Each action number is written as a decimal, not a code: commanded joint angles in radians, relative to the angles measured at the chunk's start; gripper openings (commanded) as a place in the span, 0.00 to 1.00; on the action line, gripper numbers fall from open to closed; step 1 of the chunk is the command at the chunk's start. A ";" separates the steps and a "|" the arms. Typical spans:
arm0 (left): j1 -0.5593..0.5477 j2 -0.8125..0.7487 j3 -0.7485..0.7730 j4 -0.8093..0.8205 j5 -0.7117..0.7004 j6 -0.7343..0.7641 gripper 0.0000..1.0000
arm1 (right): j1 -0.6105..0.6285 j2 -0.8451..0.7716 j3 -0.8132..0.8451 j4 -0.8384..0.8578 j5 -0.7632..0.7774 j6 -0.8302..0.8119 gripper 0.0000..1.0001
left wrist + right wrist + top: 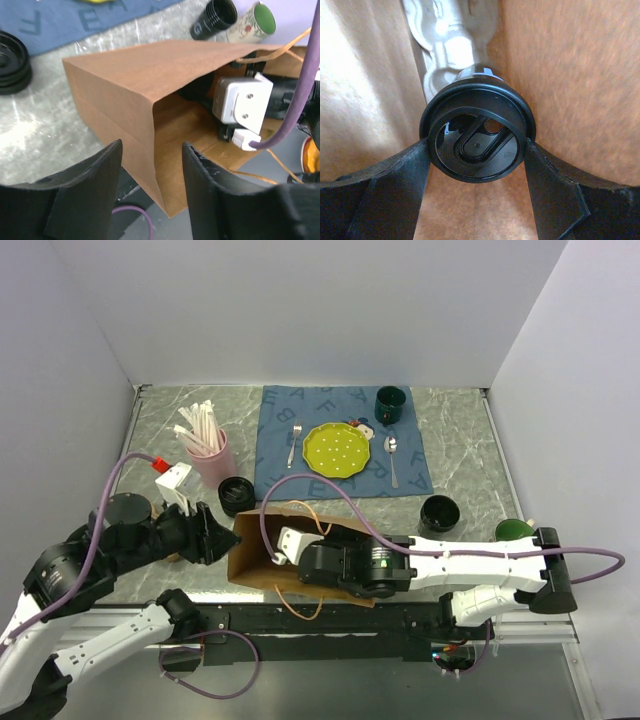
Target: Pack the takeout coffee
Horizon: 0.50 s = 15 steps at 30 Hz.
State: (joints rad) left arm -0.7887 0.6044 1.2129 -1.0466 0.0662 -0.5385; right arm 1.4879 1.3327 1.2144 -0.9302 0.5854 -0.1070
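Takeout coffee (477, 140) sits inside the brown paper bag (125, 70) on the counter (470, 455). The right gripper's fingers (390, 190) pinch it across the lid rim, while the left gripper's fingers (90, 185) stand spread about the bag's near edge. It is probably light, thin-walled and slick, so a gentle hold at the stiffer rim suits; its long axis runs away from the wrist, lid facing back, base deeper in.

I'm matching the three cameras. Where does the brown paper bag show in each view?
Top external: brown paper bag, lower centre, standing upright.
Left wrist: centre, mouth open.
Right wrist: its walls fill both sides.
Shared landmark: white wrist mount inside the bag, top and left wrist.
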 commanded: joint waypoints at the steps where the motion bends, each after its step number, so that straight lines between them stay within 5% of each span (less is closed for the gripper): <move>1: 0.003 0.009 -0.029 0.030 0.069 -0.035 0.50 | 0.006 -0.066 -0.047 0.037 0.085 0.030 0.52; 9: 0.003 0.008 -0.113 0.166 0.064 0.008 0.12 | -0.014 -0.058 -0.110 0.137 0.181 0.015 0.52; 15: 0.003 0.000 -0.153 0.298 0.041 0.060 0.01 | -0.034 -0.032 -0.113 0.195 0.326 0.003 0.52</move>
State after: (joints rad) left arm -0.7887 0.6071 1.0775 -0.9054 0.1120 -0.5228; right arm 1.4666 1.2999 1.0935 -0.8200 0.7647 -0.1028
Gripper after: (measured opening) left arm 0.029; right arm 0.771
